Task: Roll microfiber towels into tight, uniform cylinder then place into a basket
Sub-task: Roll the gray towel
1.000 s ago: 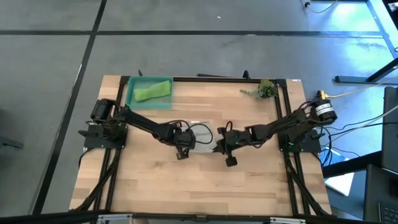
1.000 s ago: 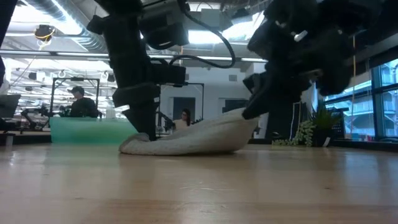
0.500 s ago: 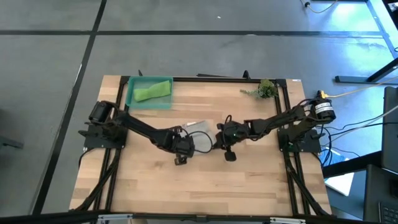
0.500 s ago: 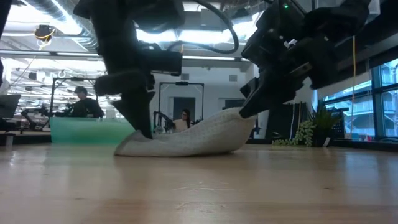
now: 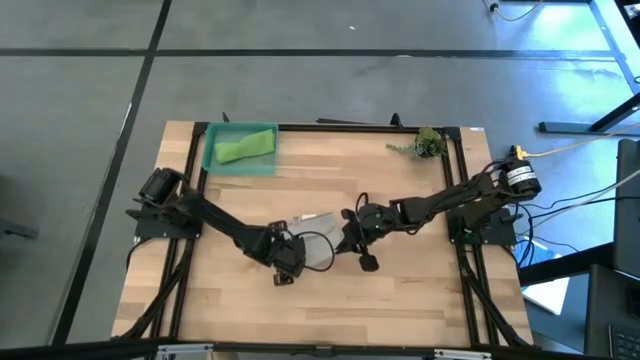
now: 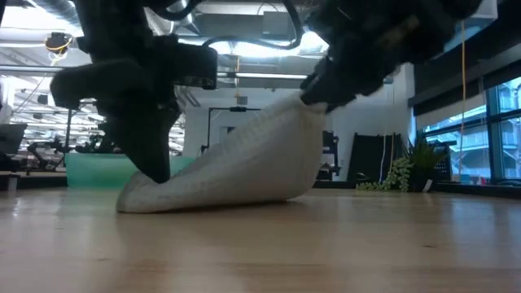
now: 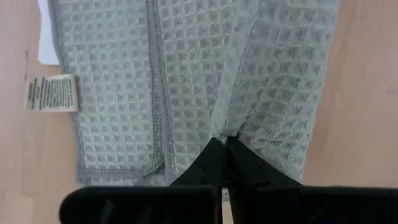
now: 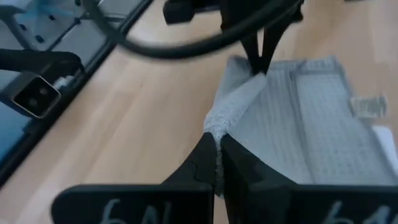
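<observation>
The pale grey waffle towel (image 5: 312, 238) lies near the table's middle; it also shows in the low view (image 6: 236, 167). My left gripper (image 5: 284, 258) is shut on its left end, low at the table (image 6: 151, 167). My right gripper (image 5: 352, 236) is shut on its right end, raised (image 6: 313, 91). The lime green towel (image 5: 245, 147) lies rolled in the teal basket (image 5: 213, 160) at the far left. My left gripper pinches a raised fold of the grey towel (image 7: 231, 127) between its two fingers, at the towel's left end. The fingers point down. That end rests on the table (image 6: 130, 202). My right gripper pinches a bunched fold at the towel's right end (image 8: 219, 127) between its two fingers, coming slanting from above and the right. That end is lifted clear (image 6: 297, 114), and the cloth slopes down from it to the table.
A leafy plant sprig (image 5: 425, 143) lies at the far right corner. A black frame runs along the table's far and side edges (image 5: 330, 127). Bare wood lies toward the near edge (image 5: 320, 310). The towel's white label (image 7: 53, 93) lies flat beside it.
Both grippers have stayed shut on the grey towel, and my left one has gone toward the table's near edge, dragging it along. My right gripper has risen and gone a little left, lifting the towel's right end higher; the left end has stayed on the table.
</observation>
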`<state>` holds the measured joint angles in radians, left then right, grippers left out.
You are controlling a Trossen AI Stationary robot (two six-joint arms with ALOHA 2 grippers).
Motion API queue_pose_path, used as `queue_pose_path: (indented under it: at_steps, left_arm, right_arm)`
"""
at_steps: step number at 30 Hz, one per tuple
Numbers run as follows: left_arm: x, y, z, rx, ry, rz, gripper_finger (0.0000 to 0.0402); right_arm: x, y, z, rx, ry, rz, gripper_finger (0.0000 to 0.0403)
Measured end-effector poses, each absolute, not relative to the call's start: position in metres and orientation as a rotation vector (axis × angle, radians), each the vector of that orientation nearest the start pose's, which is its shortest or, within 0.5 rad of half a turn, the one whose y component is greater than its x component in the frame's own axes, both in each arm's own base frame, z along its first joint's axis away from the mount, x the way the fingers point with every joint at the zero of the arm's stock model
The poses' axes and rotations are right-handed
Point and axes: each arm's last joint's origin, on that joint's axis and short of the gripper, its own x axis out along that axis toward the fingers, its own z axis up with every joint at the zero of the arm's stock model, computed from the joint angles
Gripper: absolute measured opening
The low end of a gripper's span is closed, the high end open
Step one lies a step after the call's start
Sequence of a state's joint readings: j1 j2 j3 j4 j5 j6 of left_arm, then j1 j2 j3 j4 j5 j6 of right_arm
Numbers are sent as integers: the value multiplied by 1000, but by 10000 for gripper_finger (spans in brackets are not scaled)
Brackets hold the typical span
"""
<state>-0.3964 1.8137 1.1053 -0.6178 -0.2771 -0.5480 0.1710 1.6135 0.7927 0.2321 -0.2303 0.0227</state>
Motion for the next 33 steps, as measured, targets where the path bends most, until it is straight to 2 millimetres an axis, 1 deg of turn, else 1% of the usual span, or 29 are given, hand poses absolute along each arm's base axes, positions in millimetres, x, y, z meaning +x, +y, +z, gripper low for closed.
queue_pose_path:
  at_steps: [2,4,9,11,15,18,22,28,33]
  left_arm:
    - [308,-125,153,-31,1217,226,0]
    - [306,-129,153,-23,1221,216,0]
    - [302,-137,153,-14,1218,206,0]
    - [300,-140,153,-8,1216,206,0]
    - [298,-145,153,19,1203,206,0]
    - [295,-149,155,40,1187,209,1]
    - [291,-151,159,39,1174,236,0]
    - [280,-146,161,10,1227,352,1]
    - [277,-142,161,-16,1240,425,1]
  right_arm:
    - [323,60,182,50,606,396,8]
    - [330,58,181,66,650,400,8]
    - [349,55,168,126,788,424,8]
    - [356,55,164,126,810,414,8]
    - [368,51,169,137,805,398,8]
    - [374,44,169,174,824,365,8]
    - [379,33,164,206,842,326,8]
    - [379,19,158,235,871,277,8]
    - [377,10,152,246,916,225,8]
